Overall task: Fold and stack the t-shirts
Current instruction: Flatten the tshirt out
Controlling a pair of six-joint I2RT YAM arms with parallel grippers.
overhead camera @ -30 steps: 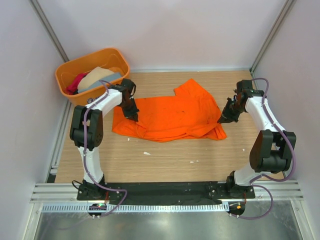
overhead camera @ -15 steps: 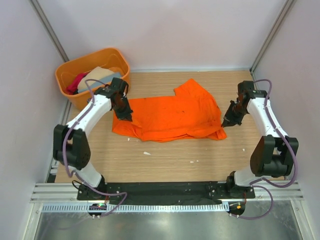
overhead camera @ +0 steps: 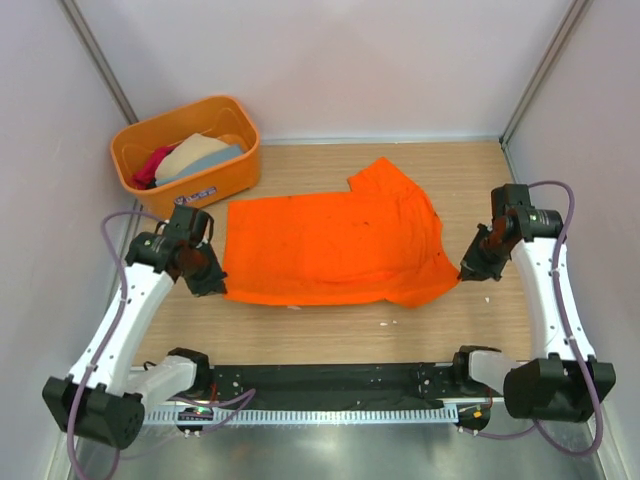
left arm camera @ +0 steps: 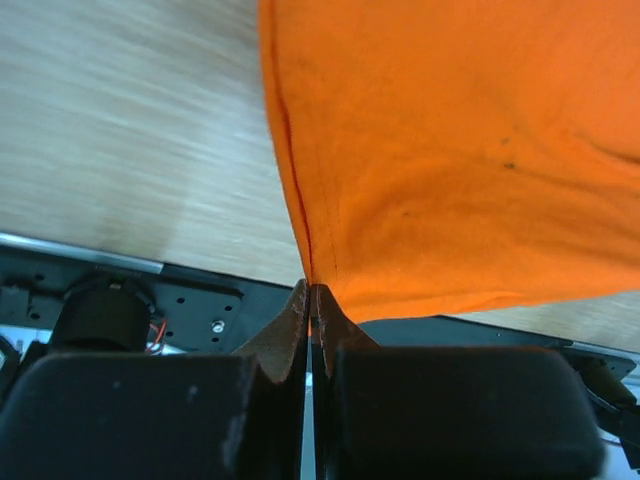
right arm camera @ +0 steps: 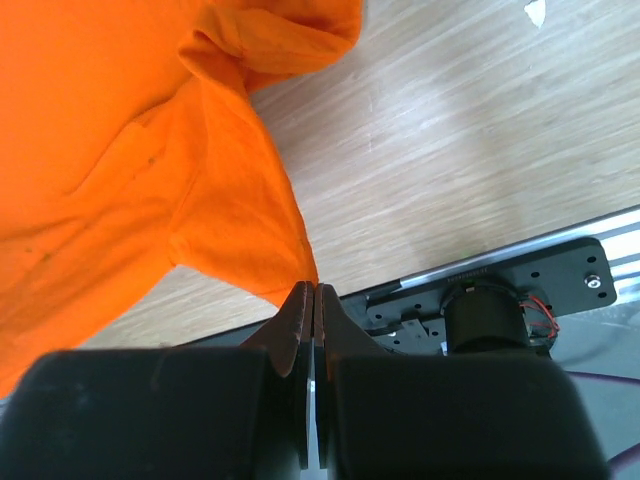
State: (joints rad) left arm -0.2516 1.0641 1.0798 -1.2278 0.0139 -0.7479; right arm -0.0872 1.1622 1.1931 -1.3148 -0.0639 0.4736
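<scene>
A bright orange t-shirt (overhead camera: 330,250) lies spread across the middle of the wooden table, pulled taut along its near edge. My left gripper (overhead camera: 213,288) is shut on its near left corner, and the left wrist view shows the cloth (left arm camera: 450,150) pinched at the tips (left arm camera: 311,290). My right gripper (overhead camera: 466,272) is shut on the near right corner, where the right wrist view shows the cloth (right arm camera: 120,150) caught at the tips (right arm camera: 314,290). Both held corners are raised off the table. Beige (overhead camera: 200,152), crimson-pink (overhead camera: 152,165) and grey-blue (overhead camera: 218,160) t-shirts lie bunched in the tub.
The rigid orange plastic tub (overhead camera: 180,108) stands at the back left corner, near the left wall. Small white scraps (overhead camera: 292,307) lie on the wood in front of the shirt. The black base rail (overhead camera: 330,380) runs along the near edge.
Both arms have drawn back toward the near edge and outward, each holding a corner. The crumpled near hem is now stretched out flat and wide. The left jaws finished shutting.
</scene>
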